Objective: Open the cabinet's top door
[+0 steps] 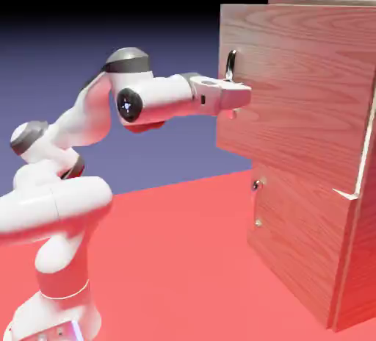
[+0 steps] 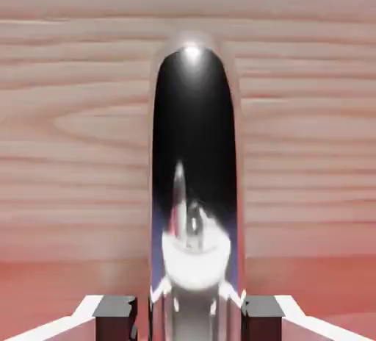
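Two doors on this cabinet (image 1: 308, 148), and the one that counts is the top door (image 1: 301, 82), the big wood-grain panel filling the upper front. The cabinet stands on the red desk (image 1: 183, 237) toward its right edge, and the top door looks slightly ajar, its handle edge standing proud of the shorter door below.

Now the gripper (image 1: 236, 97) is right at the silver bar handle (image 1: 230, 67), near that door's left edge. From the hand view the handle (image 2: 194, 163) runs straight up the middle, polished like a mirror, and one grey fingertip (image 2: 115, 310) sits on each side of it, not yet pressed in. So the gripper (image 2: 192, 316) is open around the handle, low on the bar.

How will it handle? A rigid metal bar on a stiff panel, nothing fragile, nothing that will give. That polish looks slick, though, so the fingers could slide along it under a pull. The door itself probably has some weight and will swing in an arc around its far hinges, so the pull should follow that curve rather than go straight back. Holding the bar is the right choice, since it sits at the edge far from the hinges, where leverage is best.
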`<state>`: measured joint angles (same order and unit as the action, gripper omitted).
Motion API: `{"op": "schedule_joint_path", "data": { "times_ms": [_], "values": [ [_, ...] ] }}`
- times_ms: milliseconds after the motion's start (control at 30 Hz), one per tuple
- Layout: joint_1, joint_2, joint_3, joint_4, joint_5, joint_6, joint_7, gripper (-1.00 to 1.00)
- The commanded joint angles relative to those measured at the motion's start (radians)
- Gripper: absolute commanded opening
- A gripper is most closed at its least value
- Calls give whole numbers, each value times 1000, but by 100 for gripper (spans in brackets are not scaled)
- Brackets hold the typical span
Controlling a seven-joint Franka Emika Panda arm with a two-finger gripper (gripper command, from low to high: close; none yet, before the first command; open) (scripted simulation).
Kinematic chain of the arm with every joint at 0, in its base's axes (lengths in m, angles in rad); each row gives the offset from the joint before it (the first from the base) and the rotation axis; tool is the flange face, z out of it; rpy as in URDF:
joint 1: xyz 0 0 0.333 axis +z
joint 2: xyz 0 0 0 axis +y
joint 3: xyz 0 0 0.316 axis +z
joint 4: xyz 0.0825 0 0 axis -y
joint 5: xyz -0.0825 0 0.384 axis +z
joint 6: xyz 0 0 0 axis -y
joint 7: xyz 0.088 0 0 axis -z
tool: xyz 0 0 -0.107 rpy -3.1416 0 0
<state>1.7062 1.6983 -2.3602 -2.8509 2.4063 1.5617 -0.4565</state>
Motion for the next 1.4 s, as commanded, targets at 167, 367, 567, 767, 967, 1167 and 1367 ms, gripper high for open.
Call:
{"op": "schedule_joint_path", "data": {
  "times_ms": [167,367,567,767,967,1167,1367],
  "values": [
    [-76,-117,-131,-44,-111,-260,-115,-100],
    [-193,-277,-237,-31,-253,-521,-245,-100],
    [-340,-486,-289,46,-434,-774,-412,-100],
    [-483,-703,-270,179,-638,-961,-607,-100],
    [-591,-921,-206,348,-854,-1056,-802,-100],
    [-649,-1138,-130,528,-1048,-1071,-941,-100],
    [-673,-1356,-51,702,-1202,-1048,-999,-100]
  ]
}}
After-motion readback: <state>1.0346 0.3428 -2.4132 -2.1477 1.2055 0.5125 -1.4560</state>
